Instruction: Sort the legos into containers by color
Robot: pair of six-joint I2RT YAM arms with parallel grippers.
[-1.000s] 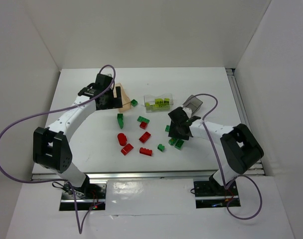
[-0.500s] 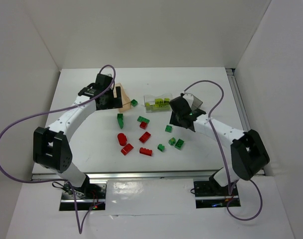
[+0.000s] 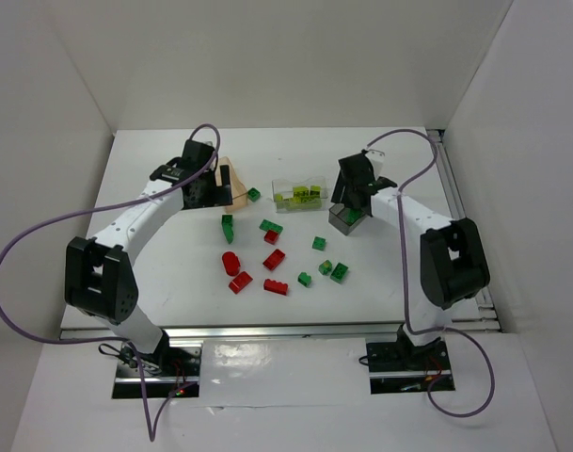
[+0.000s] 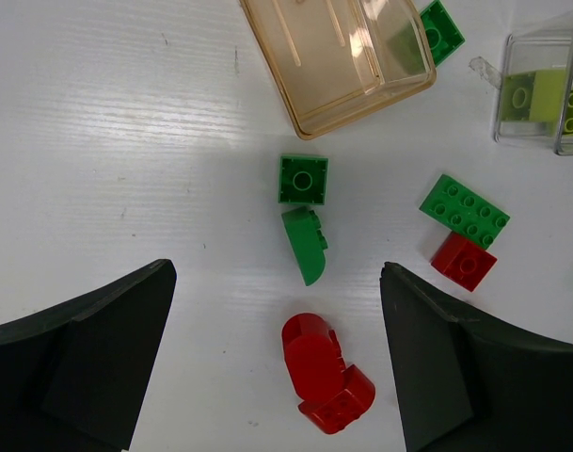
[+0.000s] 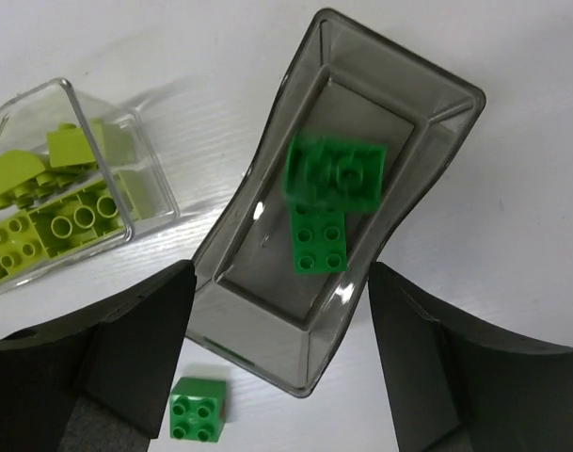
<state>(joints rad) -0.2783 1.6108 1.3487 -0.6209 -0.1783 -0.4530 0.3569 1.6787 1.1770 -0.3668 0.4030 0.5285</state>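
The right gripper [image 5: 281, 315] is held directly over the grey box [image 5: 267, 282], its jaws apart and nothing clamped between them. Inside the box's outline two dark green bricks are seen. A sharp brick [image 5: 321, 241] lies flat on the floor. A blurred brick [image 5: 335, 175] overlaps it at 12 o'clock, and whether this one rests or is in the air cannot be told. A loose green brick [image 5: 198, 408] lies on the table [image 3: 173, 254] just outside the box.

In the top view the clear box [image 3: 284, 184] is placed at the grey box's 10 o'clock, with yellow-green bricks [image 3: 303, 196] inside.

The left gripper [image 4: 277, 311] is held at the peach box's [image 4: 324, 66] 7 o'clock, jaws wide apart, nothing gripped. Below it a square green brick [image 4: 303, 179] is seen, with a curved green piece [image 4: 307, 245] just beside it at 6 o'clock and a rounded red piece [image 4: 324, 372] farther along the same line. At their 3 o'clock a flat green plate [image 4: 464, 209] is touched by a red brick [image 4: 465, 261].

More red bricks [image 3: 274, 259] and a green group [image 3: 333, 270] are scattered mid-table.
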